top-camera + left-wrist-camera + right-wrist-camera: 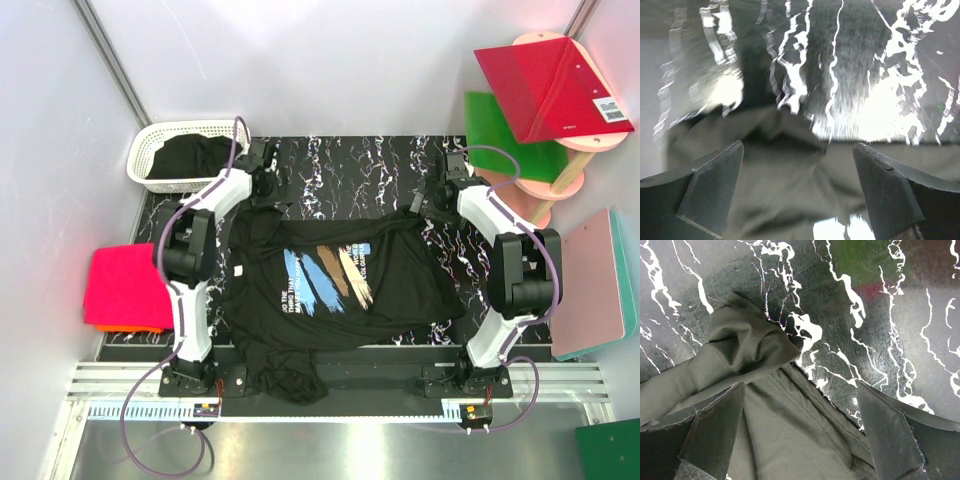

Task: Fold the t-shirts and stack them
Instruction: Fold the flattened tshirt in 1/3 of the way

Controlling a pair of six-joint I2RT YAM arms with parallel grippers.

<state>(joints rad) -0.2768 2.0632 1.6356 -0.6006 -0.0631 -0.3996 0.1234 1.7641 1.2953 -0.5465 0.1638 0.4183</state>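
Note:
A black t-shirt (330,290) with blue, tan and white brushstrokes lies spread and rumpled across the black marbled table (340,160). One sleeve hangs over the near edge. My left gripper (264,188) hovers at the shirt's far left corner, and my right gripper (430,200) at its far right corner. In the left wrist view the gripper (797,192) is open, with blurred dark cloth (790,175) lying under the gap. In the right wrist view the gripper (800,437) is open over a stitched hem (810,405) and a bunched corner (745,345). Neither grips cloth.
A white lattice basket (145,150) at the far left holds another black t-shirt (195,155). A folded hot-pink t-shirt (125,285) on an orange one (130,328) sits left of the table. Red (550,90), green (505,135) and pink (595,285) boards stand at the right.

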